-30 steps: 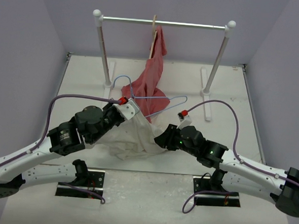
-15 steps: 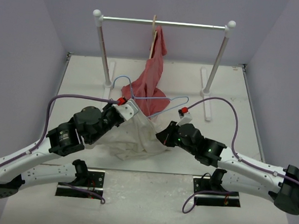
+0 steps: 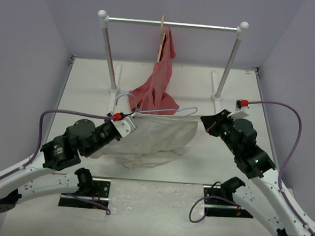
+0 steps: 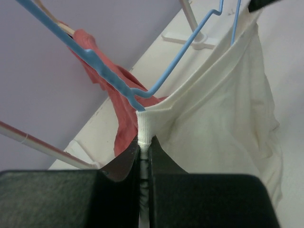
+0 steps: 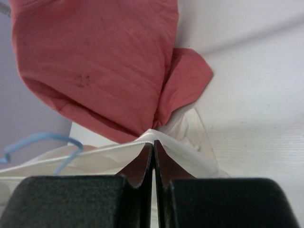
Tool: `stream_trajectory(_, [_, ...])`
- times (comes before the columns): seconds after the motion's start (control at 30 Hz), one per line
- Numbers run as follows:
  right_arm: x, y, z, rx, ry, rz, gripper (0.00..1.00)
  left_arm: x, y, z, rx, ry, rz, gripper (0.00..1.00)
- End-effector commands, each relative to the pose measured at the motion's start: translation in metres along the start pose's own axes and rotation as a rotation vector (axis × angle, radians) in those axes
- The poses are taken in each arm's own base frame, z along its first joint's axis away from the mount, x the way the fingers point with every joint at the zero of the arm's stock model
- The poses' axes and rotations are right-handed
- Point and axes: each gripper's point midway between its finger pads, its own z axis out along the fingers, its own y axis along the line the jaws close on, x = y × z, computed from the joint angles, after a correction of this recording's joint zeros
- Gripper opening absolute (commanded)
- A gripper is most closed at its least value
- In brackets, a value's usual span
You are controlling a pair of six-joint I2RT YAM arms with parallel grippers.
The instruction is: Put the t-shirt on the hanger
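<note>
Left claw [image 4: 145, 145] and right claw [image 5: 153, 147], each clamped on a t-shirt [image 3: 156, 136] edge, hold the cloth stretched, apparently so the light-blue wire hanger [image 4: 95, 66] seats inside.

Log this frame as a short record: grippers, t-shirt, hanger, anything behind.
left gripper: shut on t-shirt hem
right gripper: shut on t-shirt hem
t-shirt: top edge stretched between both grippers, rest hanging slack
hanger: along the stretched edge, hook at the left gripper's end; how far inside the shirt is unclear
red garment: hangs from rack, behind the t-shirt
</note>
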Motion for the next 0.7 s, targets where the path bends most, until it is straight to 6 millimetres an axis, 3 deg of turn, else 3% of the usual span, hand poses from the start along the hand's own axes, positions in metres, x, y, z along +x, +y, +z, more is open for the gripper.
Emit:
stream_trajectory(0.0, [-0.029, -0.001, -0.012, 0.058, 0.005, -0.103, 0.00, -0.002, -0.006, 0.007, 0.019, -0.039, 0.041, 0.00])
stream_trajectory(0.13, [-0.049, 0.007, -0.023, 0.063, -0.020, -0.139, 0.00, 0.008, -0.014, 0.015, 0.042, -0.006, 0.063, 0.00])
stream_trajectory(0.2, [-0.064, 0.022, -0.033, 0.036, -0.031, -0.153, 0.00, 0.011, -0.015, 0.020, 0.040, 0.013, 0.072, 0.00])
stream_trajectory(0.37, [-0.056, 0.065, -0.048, -0.155, 0.077, -0.167, 0.00, 0.015, -0.014, 0.043, 0.013, 0.099, 0.091, 0.00])
stream_trajectory(0.5, [-0.055, 0.110, -0.049, -0.287, 0.173, -0.211, 0.00, -0.035, -0.018, 0.057, 0.078, -0.002, 0.034, 0.00])
stream_trajectory(0.57, [-0.059, 0.149, -0.058, -0.365, 0.205, -0.255, 0.00, -0.085, -0.012, 0.060, 0.111, -0.119, -0.012, 0.00])
stream_trajectory(0.63, [-0.060, 0.175, -0.067, -0.429, 0.248, -0.275, 0.00, -0.110, -0.012, 0.068, 0.139, -0.159, -0.023, 0.00])
stream_trajectory(0.67, [-0.069, 0.199, -0.083, -0.505, 0.240, -0.284, 0.00, -0.137, -0.006, 0.064, 0.154, -0.222, -0.035, 0.00])
